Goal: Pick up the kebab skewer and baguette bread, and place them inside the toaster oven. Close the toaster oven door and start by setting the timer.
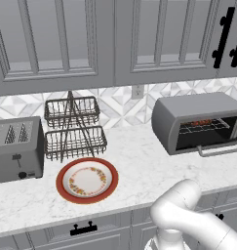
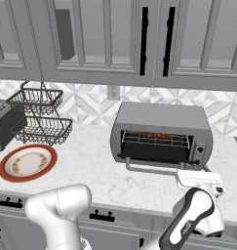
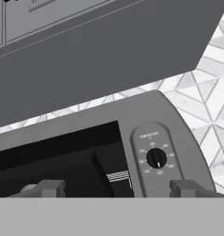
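White marble tabletop (image 1: 134, 180) under grey cabinets, patterned tile backsplash behind. Counted: one toaster oven (image 2: 161, 133) against the backsplash, its door (image 2: 156, 167) down with the bar handle out front, reddish food on the wire rack inside, likely the kebab skewer (image 2: 156, 135), baguette bread not made out; one slot toaster (image 1: 16, 148), one two-tier wire basket (image 1: 73, 128), one bare red-rimmed plate (image 1: 87, 180). Gripper (image 3: 115, 188) fingers stand wide apart, empty, facing the oven's timer dial (image 3: 156, 158).

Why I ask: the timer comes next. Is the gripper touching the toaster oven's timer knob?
Apart. In the hand view the gripper fingertips sit spread at the bottom edge, with panel showing between them and the timer knob.
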Robot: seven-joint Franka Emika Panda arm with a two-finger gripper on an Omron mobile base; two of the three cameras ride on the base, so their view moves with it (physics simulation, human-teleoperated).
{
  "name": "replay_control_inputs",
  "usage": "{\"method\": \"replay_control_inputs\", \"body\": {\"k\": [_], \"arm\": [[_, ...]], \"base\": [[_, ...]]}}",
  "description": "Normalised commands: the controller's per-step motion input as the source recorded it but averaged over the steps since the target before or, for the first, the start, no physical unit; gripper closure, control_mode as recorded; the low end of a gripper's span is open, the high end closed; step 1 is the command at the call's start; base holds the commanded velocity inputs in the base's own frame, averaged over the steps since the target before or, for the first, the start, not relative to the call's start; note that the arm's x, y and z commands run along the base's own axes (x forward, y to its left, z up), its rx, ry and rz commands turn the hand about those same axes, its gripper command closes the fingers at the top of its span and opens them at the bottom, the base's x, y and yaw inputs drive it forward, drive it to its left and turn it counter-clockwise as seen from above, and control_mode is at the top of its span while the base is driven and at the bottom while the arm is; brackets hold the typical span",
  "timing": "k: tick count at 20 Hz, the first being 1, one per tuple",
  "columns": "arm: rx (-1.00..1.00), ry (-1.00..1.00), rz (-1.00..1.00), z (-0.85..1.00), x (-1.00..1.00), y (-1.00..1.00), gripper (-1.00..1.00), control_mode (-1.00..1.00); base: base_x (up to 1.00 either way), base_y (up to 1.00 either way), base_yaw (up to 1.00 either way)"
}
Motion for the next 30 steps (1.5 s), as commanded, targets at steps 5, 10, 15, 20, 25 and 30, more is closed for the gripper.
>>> {"method": "replay_control_inputs", "body": {"k": [5,10,15,20,25,30], "arm": [[0.14,0.0,0.0,0.2,0.29,0.31,-1.0,-1.0],[0.11,0.0,0.0,0.15,0.32,0.32,-1.0,-1.0],[0.05,0.0,-0.01,0.06,0.27,0.41,-1.0,-1.0],[0.02,0.0,-0.02,0.03,0.24,0.4,-1.0,-1.0],[0.03,0.0,-0.03,0.13,0.33,0.41,-1.0,-1.0],[0.03,0.0,-0.04,0.18,0.4,0.39,-1.0,-1.0]], "base": [[0.0,0.0,0.0],[0.0,0.0,0.0],[0.0,0.0,0.0],[0.0,0.0,0.0],[0.0,0.0,0.0],[0.0,0.0,0.0]]}}
